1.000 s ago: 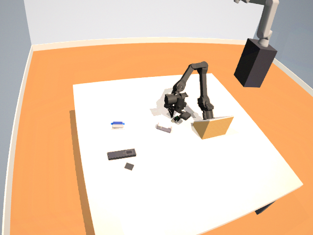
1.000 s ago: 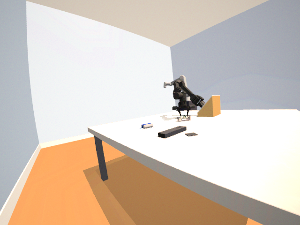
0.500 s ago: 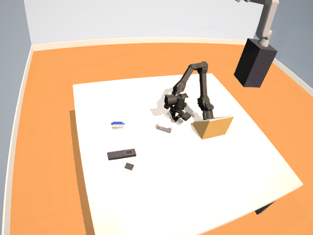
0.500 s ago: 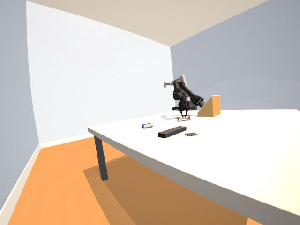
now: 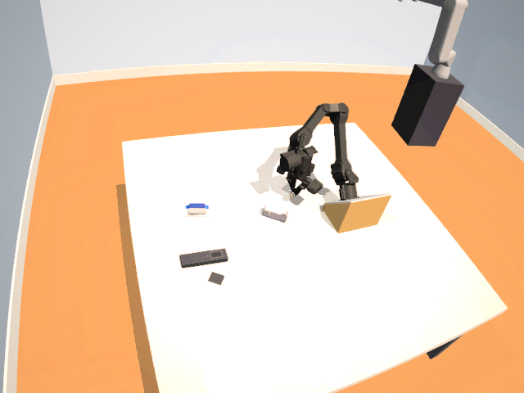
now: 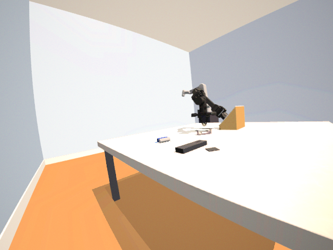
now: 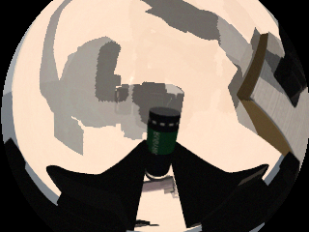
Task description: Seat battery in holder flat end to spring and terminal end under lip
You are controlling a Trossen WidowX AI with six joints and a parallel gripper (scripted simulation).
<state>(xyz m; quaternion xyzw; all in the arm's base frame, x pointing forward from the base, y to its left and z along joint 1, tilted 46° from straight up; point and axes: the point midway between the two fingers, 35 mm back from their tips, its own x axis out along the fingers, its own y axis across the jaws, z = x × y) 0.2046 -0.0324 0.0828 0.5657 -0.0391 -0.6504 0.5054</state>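
Currently my gripper (image 5: 291, 193) (image 6: 204, 124) (image 7: 158, 145) grips the green-and-black battery (image 7: 161, 137) above the table, near the holder (image 5: 273, 214) (image 6: 204, 132); seating comes next, needing alignment, spring end first, then gentle lowering.

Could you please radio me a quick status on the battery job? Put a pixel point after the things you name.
Gripper (image 5: 291, 194) (image 6: 204, 124) (image 7: 158, 145) shut on battery (image 7: 162, 135); battery outside holder (image 5: 273, 216) (image 6: 204, 133); no obstruction seen between them.
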